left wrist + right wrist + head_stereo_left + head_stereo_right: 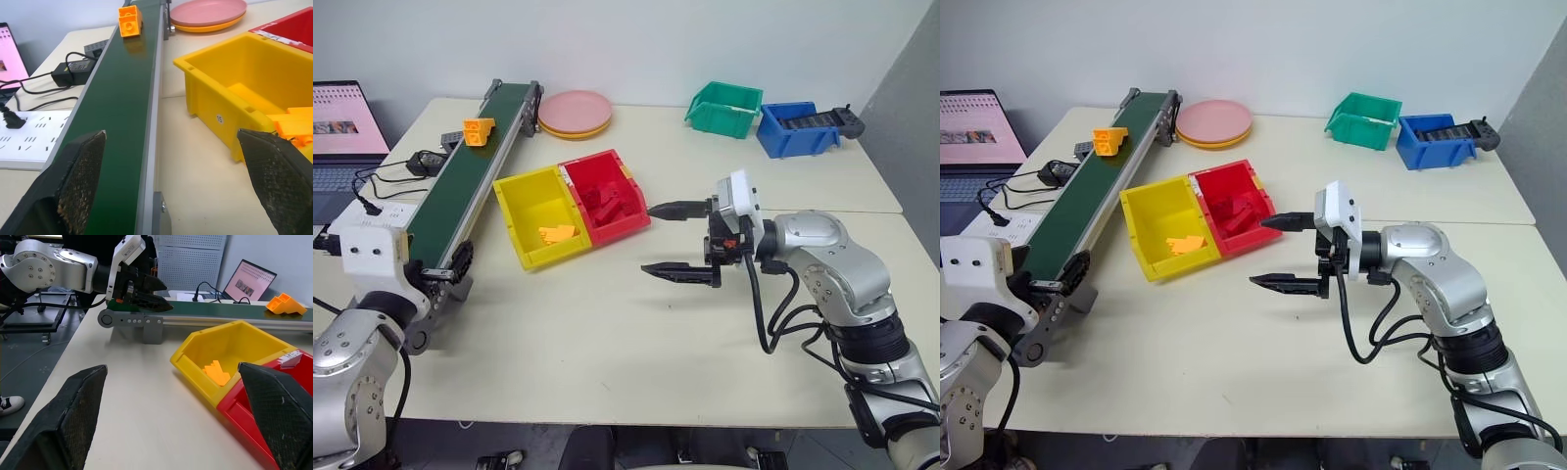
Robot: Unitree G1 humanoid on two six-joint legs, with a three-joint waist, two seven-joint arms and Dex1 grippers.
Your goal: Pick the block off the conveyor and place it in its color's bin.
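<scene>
A: Where's the block?
B: On the far stretch of the conveyor, untouched.
A: And the claws?
B: Left claw and right claw both spread apart, empty; yellow bin sits between them.

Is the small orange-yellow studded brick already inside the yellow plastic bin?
No, the small orange-yellow studded brick sits on the dark green conveyor belt.

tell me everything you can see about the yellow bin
The yellow bin is a glossy plastic open-top rectangular tub with a lower front lip. It stands upright on the table, between the conveyor and the red bin, which it adjoins. A flat orange piece lies inside.
</scene>
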